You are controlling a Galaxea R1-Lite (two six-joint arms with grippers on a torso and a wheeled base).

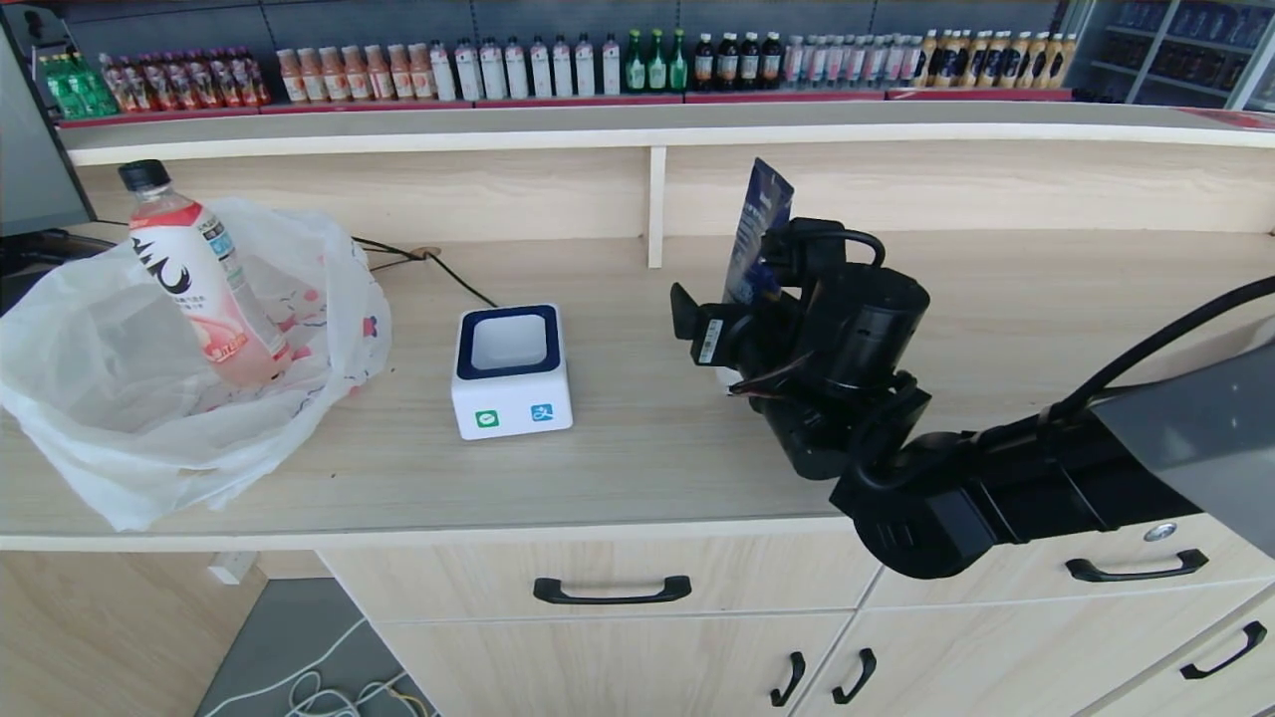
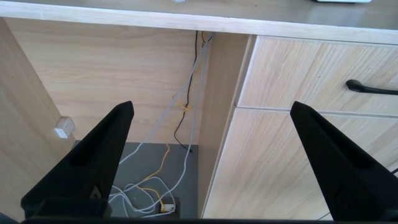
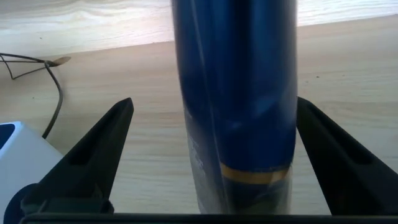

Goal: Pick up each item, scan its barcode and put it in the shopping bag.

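Bare tabletop [image 1: 637, 468] lies free between the scanner [image 1: 512, 370] and the right gripper [image 3: 212, 109], and along the front edge. The shopping bag [image 1: 90, 398] takes up the left end, its mouth open upward but partly blocked by a tilted bottle [image 1: 204, 284]. An upright blue packet [image 1: 755, 234] stands between the spread right jaws. A cable [image 1: 458, 279] trails behind the scanner, and a raised ledge with a divider [image 1: 656, 207] closes the rear.

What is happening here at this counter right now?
The robot is checking out goods at a shop counter. Its right tool is open, with a blue packet upright between its fingers, to the right of the white scanner. A pink drink bottle already leans in the plastic shopping bag. The left tool hangs open below the counter, facing the cabinet.
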